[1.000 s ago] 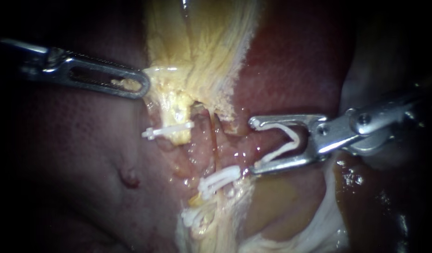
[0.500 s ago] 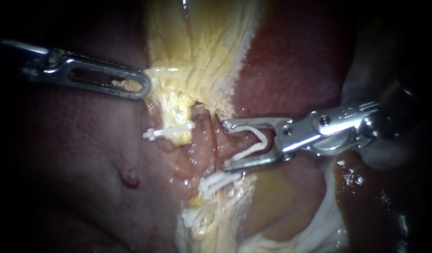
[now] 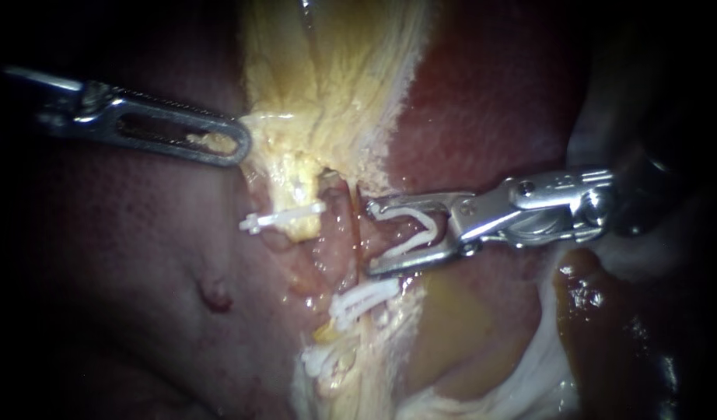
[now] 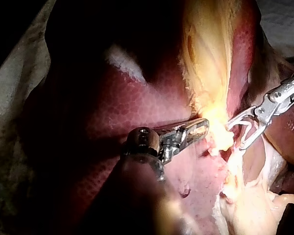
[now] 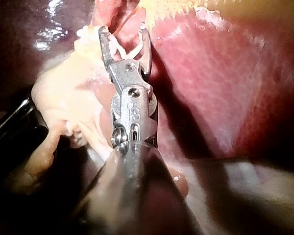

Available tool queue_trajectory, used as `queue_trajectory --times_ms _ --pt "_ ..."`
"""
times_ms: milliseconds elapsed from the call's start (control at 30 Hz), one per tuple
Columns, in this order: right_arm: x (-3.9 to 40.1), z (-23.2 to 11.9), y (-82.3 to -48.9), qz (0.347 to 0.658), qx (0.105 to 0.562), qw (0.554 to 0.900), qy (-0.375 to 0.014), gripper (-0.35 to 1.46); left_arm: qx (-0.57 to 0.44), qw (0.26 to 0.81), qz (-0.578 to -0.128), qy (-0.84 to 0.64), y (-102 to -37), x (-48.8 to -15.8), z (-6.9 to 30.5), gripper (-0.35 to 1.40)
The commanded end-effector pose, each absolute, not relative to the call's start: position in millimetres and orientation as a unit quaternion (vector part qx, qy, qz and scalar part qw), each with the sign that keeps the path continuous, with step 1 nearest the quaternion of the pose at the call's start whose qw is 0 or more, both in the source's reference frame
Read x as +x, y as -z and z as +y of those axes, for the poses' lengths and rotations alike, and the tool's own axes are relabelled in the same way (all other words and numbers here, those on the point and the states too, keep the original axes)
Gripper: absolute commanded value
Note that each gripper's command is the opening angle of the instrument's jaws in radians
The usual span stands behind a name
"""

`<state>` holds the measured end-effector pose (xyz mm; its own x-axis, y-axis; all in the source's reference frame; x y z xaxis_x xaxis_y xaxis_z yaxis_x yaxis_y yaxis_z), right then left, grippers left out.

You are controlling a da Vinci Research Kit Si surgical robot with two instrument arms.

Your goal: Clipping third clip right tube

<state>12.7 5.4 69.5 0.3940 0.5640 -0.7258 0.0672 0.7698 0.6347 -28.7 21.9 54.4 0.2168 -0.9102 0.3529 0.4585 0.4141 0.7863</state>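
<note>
My right instrument [image 3: 372, 239] comes in from the right. Its jaws stand wide apart and hold an open white clip [image 3: 411, 233] between them. The jaw tips reach the right tube [image 3: 357, 233], a thin reddish strand running down the middle. Lower on this tube sit two white clips [image 3: 364, 299], [image 3: 320, 359]. Another white clip [image 3: 285, 216] crosses the left tube. My left instrument [image 3: 238, 144] has slotted jaws shut on the edge of yellow tissue [image 3: 296, 163]. The same jaws [image 4: 198, 128] and the clip-carrying jaws [image 5: 123, 41] show in the wrist views.
Dark red liver [image 3: 491, 101] lies to the right of the yellow tissue and under my right instrument. Paler liver surface [image 3: 141, 257] with a small red spot [image 3: 215, 298] fills the left. White membrane [image 3: 545, 365] and wet brown tissue [image 3: 599, 311] lie at the lower right.
My right instrument has moved left with its clip until the jaw tips reach the right tube, and the jaws stand a little closer together. My left instrument has not moved.
</note>
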Motion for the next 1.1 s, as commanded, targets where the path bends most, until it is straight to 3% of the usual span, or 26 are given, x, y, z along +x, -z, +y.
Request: queue_trajectory --times_ms 33,633,1100 --pt "12.9 5.3 -69.5 0.527 0.304 0.777 -0.162 0.5 0.272 0.731 -0.415 0.468 -54.5 -28.8 21.9 -0.35" --pt "15.6 5.5 -70.0 0.571 0.35 0.716 -0.199 0.5 0.271 0.731 -0.415 0.468 -54.6 -28.8 21.9 -0.35" --pt "16.0 4.8 -66.4 0.608 0.418 0.647 -0.191 0.5 0.272 0.731 -0.415 0.467 -54.8 -28.6 22.0 -0.35"
